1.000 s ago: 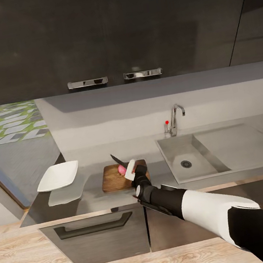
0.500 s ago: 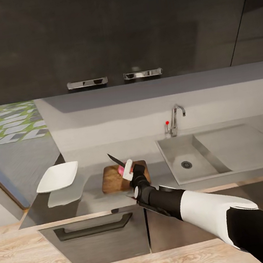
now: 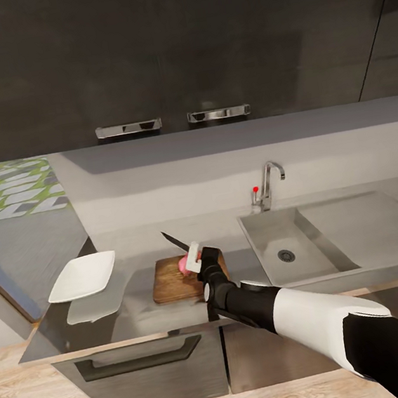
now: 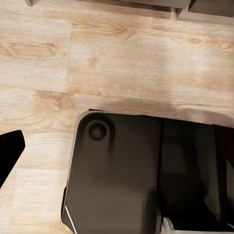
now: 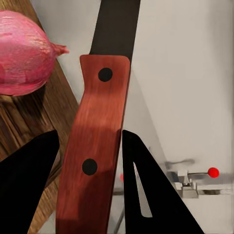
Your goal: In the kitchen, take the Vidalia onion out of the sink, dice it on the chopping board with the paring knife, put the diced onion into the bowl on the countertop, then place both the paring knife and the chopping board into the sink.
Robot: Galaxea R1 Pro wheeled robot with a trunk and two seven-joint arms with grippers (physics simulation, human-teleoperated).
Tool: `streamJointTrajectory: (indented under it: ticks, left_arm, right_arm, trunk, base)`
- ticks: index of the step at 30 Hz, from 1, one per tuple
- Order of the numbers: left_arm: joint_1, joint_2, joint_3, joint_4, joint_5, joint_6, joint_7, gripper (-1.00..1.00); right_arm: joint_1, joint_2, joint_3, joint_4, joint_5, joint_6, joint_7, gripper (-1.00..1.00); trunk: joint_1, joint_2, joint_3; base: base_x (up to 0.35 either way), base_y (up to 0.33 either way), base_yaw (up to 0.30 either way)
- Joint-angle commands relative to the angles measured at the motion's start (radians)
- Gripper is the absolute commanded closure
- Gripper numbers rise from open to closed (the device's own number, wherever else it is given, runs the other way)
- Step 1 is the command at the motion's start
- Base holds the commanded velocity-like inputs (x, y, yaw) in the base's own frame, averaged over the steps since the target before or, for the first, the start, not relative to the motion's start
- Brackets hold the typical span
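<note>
One bowl (image 3: 83, 276) sits at the tabletop's left end, then the board (image 3: 168, 283) with the onion (image 3: 186, 263) lying whole on it. The knife (image 3: 175, 241) is clamped in the right fingers (image 5: 44, 161), blade angled up-left over the onion just beside them; left fingers cannot be judged

Your head cam looks down from above at the countertop (image 3: 144, 301), chopping board (image 3: 171, 284) mid-frame. Right wrist cam sits super close, sharing that board (image 5: 29, 131). Left wrist cam faces straight down at wood floor (image 4: 117, 63).
</note>
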Motion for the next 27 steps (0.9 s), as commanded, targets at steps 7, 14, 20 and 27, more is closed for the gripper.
streamJointTrajectory:
  ticks: [7,14,20,27]
  left_arm:
    - [0.000,-0.001,0.003,-0.001,0.010,0.000,-0.008,-1.00]
    - [0.000,-0.001,0.003,-0.001,0.010,0.000,-0.008,-1.00]
    - [0.000,-0.002,0.003,-0.001,0.009,0.000,-0.009,-1.00]
    - [0.000,-0.002,0.003,-0.001,0.009,0.000,-0.008,-1.00]
  right_arm:
    - [-0.002,-0.003,0.013,0.017,-0.014,0.004,-0.007,1.00]
    - [-0.002,-0.003,0.019,0.044,-0.014,0.004,0.041,1.00]
    - [-0.002,-0.003,0.025,0.078,-0.014,0.001,0.063,1.00]
    - [-0.002,-0.003,0.028,0.083,-0.016,-0.001,0.088,1.00]
  trunk:
    - [0.001,-0.002,-0.002]
    - [0.001,-0.002,-0.002]
    - [0.001,-0.002,-0.002]
    - [0.001,-0.002,-0.002]
  base:
    - [0.004,0.000,0.000]
    - [0.000,0.000,0.000]
    - [0.000,0.000,0.000]
    - [0.000,0.000,0.000]
